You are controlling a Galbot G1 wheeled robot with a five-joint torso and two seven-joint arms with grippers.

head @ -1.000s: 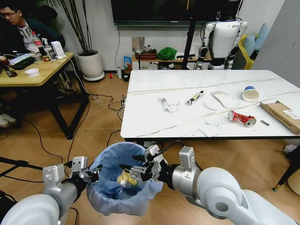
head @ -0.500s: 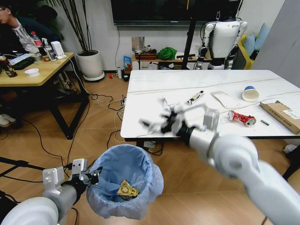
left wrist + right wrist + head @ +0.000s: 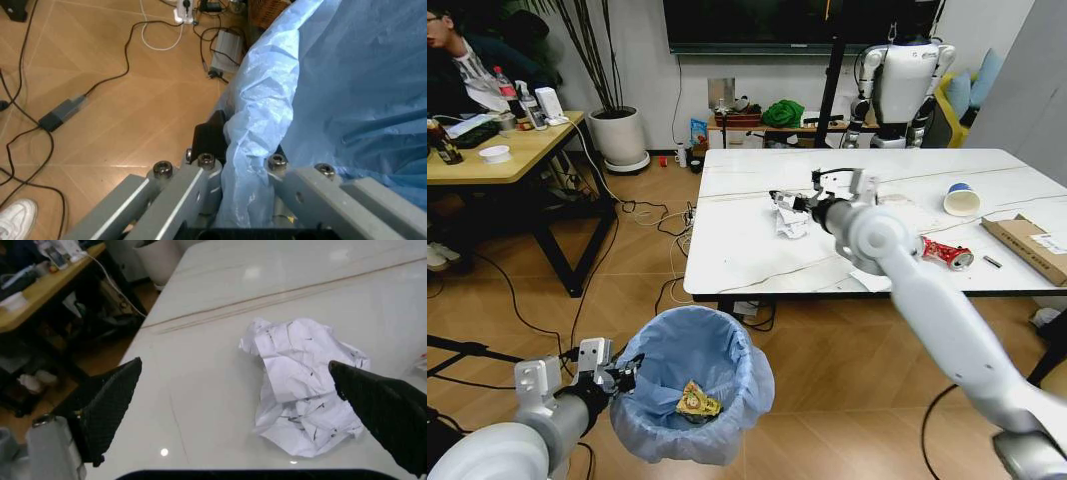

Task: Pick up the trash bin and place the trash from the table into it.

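White marble-look table with thin dark veins carries the remaining litter. Right gripper hangs over the crumpled white paper ball, fingers spread wide on either side, nothing held. Left gripper is clamped on the rim of the small round bin lined with crinkly light blue plastic, held low beside the table. Risk: closing too high would nip only a loose fold, and the paper could slip free on the way to the bin.
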